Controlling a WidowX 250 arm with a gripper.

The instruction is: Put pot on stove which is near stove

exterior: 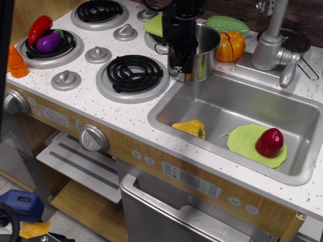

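Note:
The shiny steel pot (206, 56) stands at the back of the counter, between the sink's far left corner and the burners, its base seemingly on the counter. My black gripper (182, 56) comes down from above and straddles the pot's left wall, one finger (179, 50) outside it, shut on the rim. The nearest stove (133, 74), a black coil in a silver dish, lies bare just left and in front of the pot. A loop handle (160, 48) shows on the pot's left side.
An orange pumpkin (229, 45) and the grey faucet (270, 45) stand right of the pot. The sink (237, 98) holds a yellow pepper (191, 128) and a green plate (247, 143) with a red fruit (269, 142). The left burner (30, 58) holds an eggplant and a red pepper. Dome knobs (98, 53) sit between the burners.

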